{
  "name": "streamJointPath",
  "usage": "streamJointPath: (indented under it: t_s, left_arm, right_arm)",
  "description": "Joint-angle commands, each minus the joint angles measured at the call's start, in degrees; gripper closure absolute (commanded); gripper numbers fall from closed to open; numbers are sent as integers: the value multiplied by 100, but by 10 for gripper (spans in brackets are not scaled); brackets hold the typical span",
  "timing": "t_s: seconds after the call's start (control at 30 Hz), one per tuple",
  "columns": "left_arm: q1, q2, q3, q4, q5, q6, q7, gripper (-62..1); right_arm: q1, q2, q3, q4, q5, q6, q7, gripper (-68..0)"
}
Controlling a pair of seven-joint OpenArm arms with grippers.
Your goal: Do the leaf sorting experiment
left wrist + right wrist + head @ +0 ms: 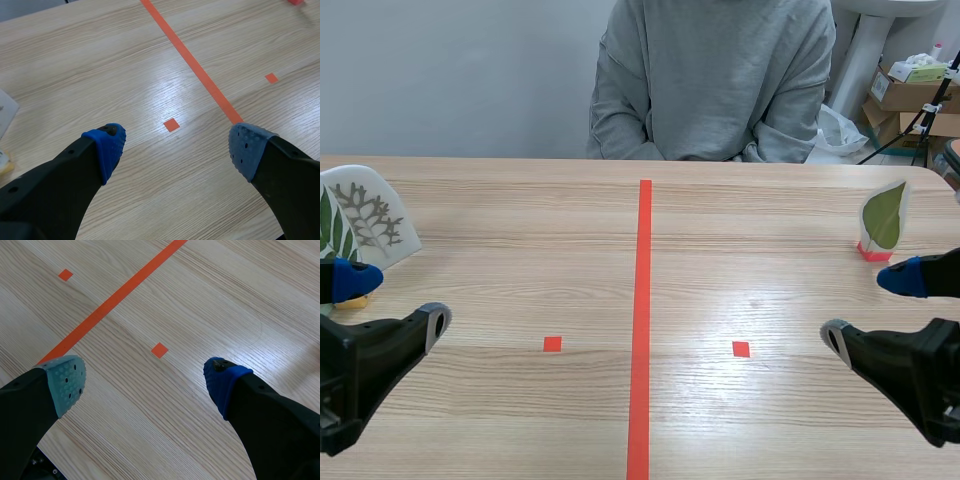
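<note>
Sorting is seemingly not yet being started. The left gripper [398, 300] and right gripper [868, 308] are being held wide apart, empty, at the lower corners. Left cards [365, 215] and a right card [885, 218], each bearing a leaf, are being displayed upright at the frame's edges. One likely needs grasping next.

The table [520, 230] is grained wood, softly glossy; the leaf card [884, 216] looks smoothly laminated.

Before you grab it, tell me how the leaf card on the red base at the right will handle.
The leaf card looks thin and flat, so probably light and somewhat bendy. Standing tall on a small red base, it would likely tip if pushed high.
</note>
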Motion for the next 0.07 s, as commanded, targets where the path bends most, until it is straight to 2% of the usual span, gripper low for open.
streamJointPath:
  t_s: [0.0, 0.03]
  left_arm:
    - [-17, 15, -17, 68, -52, -4, -72, -452]
    - [-17, 15, -17, 68, -52, -4, -72, -452]
  right_arm:
    - [20, 63, 33, 22, 66, 46, 68, -482]
    - [20, 63, 33, 22, 66, 46, 68, -482]
